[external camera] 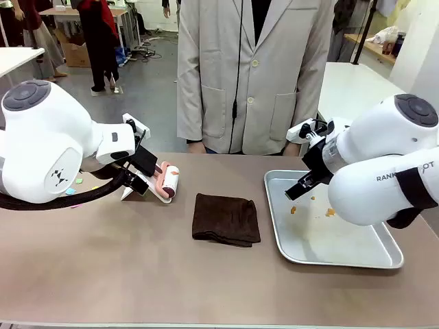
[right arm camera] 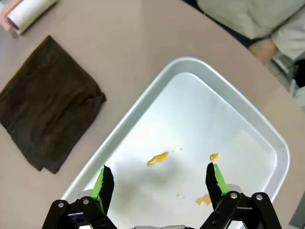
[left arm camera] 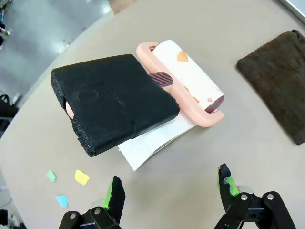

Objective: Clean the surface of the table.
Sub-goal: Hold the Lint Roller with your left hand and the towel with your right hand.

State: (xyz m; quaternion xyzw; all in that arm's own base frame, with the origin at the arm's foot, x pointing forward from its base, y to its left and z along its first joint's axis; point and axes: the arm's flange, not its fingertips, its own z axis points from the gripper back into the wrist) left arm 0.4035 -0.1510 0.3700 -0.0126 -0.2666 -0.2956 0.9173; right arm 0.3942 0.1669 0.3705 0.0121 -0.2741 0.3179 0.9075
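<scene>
The taupe-brown table (external camera: pixel 137 274) carries a pink-handled lint roller (left arm camera: pixel 188 76) at its left, lying on a white sheet. A black foam block (left arm camera: pixel 114 102) covers the roller's handle end. My left gripper (left arm camera: pixel 169 179) hovers open just short of that block, with nothing between its green pads. Small coloured paper scraps (left arm camera: pixel 81 177) lie on the table beside it. A folded dark brown cloth (external camera: pixel 226 219) rests mid-table. My right gripper (right arm camera: pixel 158 174) hangs open and holds nothing above the silver tray's (external camera: pixel 343 257) left part, over orange smears (right arm camera: pixel 158 158).
A person in a beige coat (external camera: pixel 247 75) stands at the far edge, behind the middle of the table. The tray takes up the right side. Bare tabletop stretches along the front edge and between cloth and roller.
</scene>
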